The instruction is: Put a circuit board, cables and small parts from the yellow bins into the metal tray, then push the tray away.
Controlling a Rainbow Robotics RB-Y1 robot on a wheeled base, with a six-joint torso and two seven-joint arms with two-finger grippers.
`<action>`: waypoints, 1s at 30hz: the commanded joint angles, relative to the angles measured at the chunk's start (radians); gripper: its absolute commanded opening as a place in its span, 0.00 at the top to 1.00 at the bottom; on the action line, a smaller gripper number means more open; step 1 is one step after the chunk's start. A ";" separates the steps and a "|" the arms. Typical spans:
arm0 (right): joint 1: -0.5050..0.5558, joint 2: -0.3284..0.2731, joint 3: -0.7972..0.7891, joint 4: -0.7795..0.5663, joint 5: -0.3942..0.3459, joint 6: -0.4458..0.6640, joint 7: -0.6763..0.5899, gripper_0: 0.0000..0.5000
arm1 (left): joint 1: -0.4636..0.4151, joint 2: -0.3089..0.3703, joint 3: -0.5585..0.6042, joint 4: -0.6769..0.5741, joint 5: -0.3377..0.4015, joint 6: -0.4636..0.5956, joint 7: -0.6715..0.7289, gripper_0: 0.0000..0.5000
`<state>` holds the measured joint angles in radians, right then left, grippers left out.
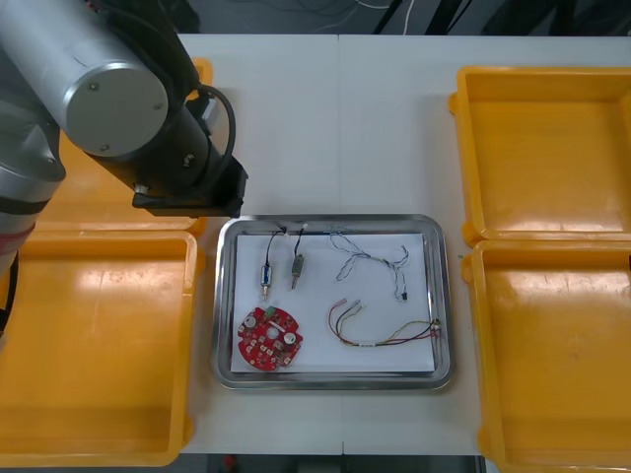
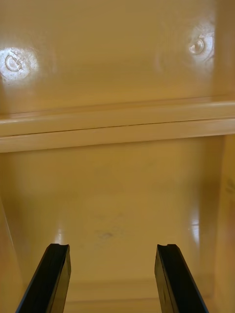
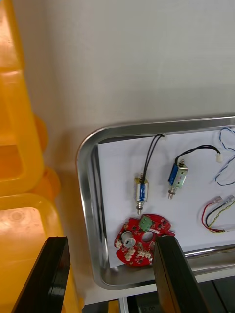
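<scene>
A light table (image 1: 335,118) carries four yellow bins (image 1: 99,345), two at 9 o'clock and two at 3 o'clock. The left arm (image 1: 118,99) reaches in from 10 o'clock, its black wrist above the far left corner of the metal tray (image 1: 225,296), which lies at the table's middle with a white sheet inside. The left claw (image 3: 110,239) hangs over that side of the tray, fingers spread wide and holding nothing. The right claw (image 2: 112,246) is over a bin's bare floor, also wide and empty. In the tray, the round red circuit board (image 1: 270,338) lies at 7 o'clock; in the left wrist view it sits between the left claw's fingers, close against one of them. The red and yellow cable (image 1: 380,335) lies at 4 o'clock, the blue and white cable (image 1: 370,258) at 1 o'clock. Two small metal parts (image 1: 266,278) on black leads lie side by side at 11 o'clock, just beyond the board.
</scene>
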<state>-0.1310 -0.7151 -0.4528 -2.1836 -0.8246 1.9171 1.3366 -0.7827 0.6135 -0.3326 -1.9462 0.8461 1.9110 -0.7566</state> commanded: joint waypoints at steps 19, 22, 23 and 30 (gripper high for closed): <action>-0.098 -0.063 0.194 -0.148 -0.126 0.003 -0.022 0.00 | 0.203 0.233 0.336 -0.082 0.053 0.009 -0.253 0.00; -0.130 -0.064 0.226 -0.148 -0.171 0.003 -0.024 0.00 | 0.247 0.247 0.374 -0.109 0.059 0.009 -0.259 0.00; -0.136 -0.064 0.233 -0.148 -0.179 0.003 -0.025 0.00 | 0.257 0.249 0.386 -0.115 0.061 0.009 -0.260 0.00; -0.222 -0.064 0.332 -0.151 -0.237 0.003 -0.016 0.00 | 0.364 0.269 0.481 -0.146 0.070 0.009 -0.285 0.00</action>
<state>-0.2867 -0.7420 -0.1749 -2.3039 -1.0461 1.9171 1.3365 -0.4725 0.8291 0.0934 -2.0513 0.9065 1.9131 -1.0028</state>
